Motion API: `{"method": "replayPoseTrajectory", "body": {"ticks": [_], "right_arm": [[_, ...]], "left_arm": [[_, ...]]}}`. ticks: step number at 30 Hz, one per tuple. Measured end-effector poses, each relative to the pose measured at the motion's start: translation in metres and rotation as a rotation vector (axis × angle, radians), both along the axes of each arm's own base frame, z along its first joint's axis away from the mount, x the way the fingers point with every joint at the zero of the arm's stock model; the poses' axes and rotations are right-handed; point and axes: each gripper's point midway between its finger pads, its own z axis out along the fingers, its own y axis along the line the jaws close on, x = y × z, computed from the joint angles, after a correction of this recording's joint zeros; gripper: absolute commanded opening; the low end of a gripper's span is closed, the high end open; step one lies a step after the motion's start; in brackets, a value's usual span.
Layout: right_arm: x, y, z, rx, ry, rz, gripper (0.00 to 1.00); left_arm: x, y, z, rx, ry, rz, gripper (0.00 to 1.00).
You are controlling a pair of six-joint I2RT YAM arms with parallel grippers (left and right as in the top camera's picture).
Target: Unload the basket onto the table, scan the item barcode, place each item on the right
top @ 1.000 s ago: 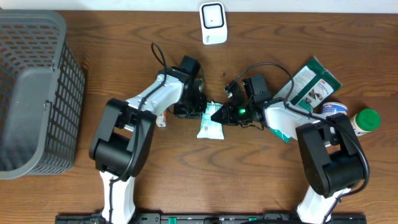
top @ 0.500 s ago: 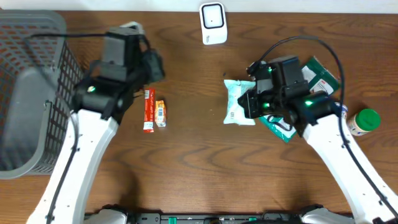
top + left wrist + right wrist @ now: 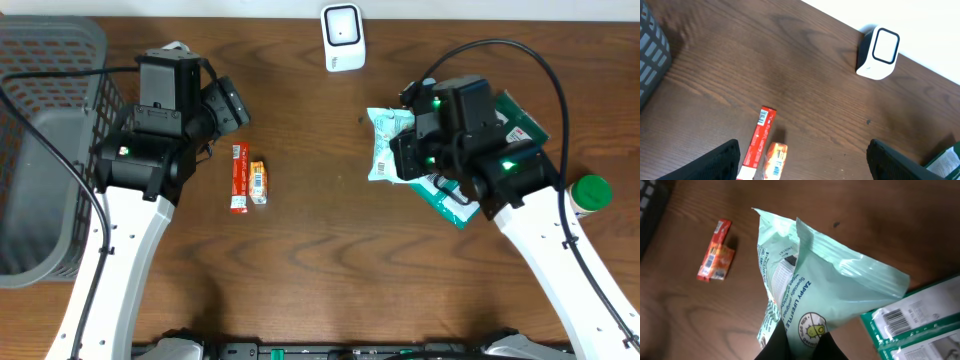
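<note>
Overhead view: pouch grabbed, scan not done yet imo

R gripper (image 3: 404, 160) is pinched tight on the mint-green pouch (image 3: 385, 150), holding it up near the white scanner (image 3: 342, 37) but off to its right, not at its window. L gripper (image 3: 228, 106) is spread wide w/ nothing in it, above the red stick pack (image 3: 238, 178) & orange pack (image 3: 258, 183). Left afaict: get the barcode in front of the scanner. Can't tell which side it's on.

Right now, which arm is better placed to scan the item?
The right: its gripper is shut on the mint-green pouch the scanner must read. The left gripper is open and empty.
</note>
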Motion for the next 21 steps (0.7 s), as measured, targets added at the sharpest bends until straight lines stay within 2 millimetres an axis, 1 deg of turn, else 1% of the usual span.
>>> {"method": "replayPoseTrajectory", "body": {"ticks": [8, 11, 12, 14, 16, 17, 18, 20, 21], "right_arm": [[0.006, 0.003, 0.012, -0.184, -0.141, -0.045, 0.01], [0.016, 0.005, 0.028, -0.215, -0.227, -0.047, 0.01], [0.021, 0.006, 0.035, -0.217, -0.259, -0.048, 0.01], [0.035, 0.007, 0.061, -0.229, -0.356, -0.050, 0.01], [0.045, 0.009, 0.080, -0.247, -0.414, -0.046, 0.01], [0.052, 0.010, 0.093, -0.262, -0.450, -0.043, 0.01], [0.063, 0.012, 0.115, -0.295, -0.495, -0.039, 0.01], [0.079, 0.016, 0.140, -0.327, -0.551, -0.043, 0.01], [0.092, 0.020, 0.156, -0.340, -0.594, -0.046, 0.01]], "left_arm": [[0.000, 0.001, 0.000, 0.004, -0.001, 0.004, 0.84], [0.000, 0.001, 0.000, 0.004, -0.001, 0.004, 0.84], [0.000, 0.001, 0.000, 0.005, -0.001, 0.005, 0.84], [0.000, 0.001, 0.000, 0.004, -0.001, 0.005, 0.84], [0.000, 0.001, 0.000, 0.005, -0.001, 0.004, 0.84], [0.000, 0.001, 0.000, 0.005, 0.000, 0.004, 0.84], [0.000, 0.001, 0.000, 0.005, -0.001, 0.005, 0.84], [0.000, 0.001, 0.000, 0.005, -0.002, 0.005, 0.84], [0.000, 0.001, 0.000, 0.006, 0.000, 0.005, 0.84]]}}
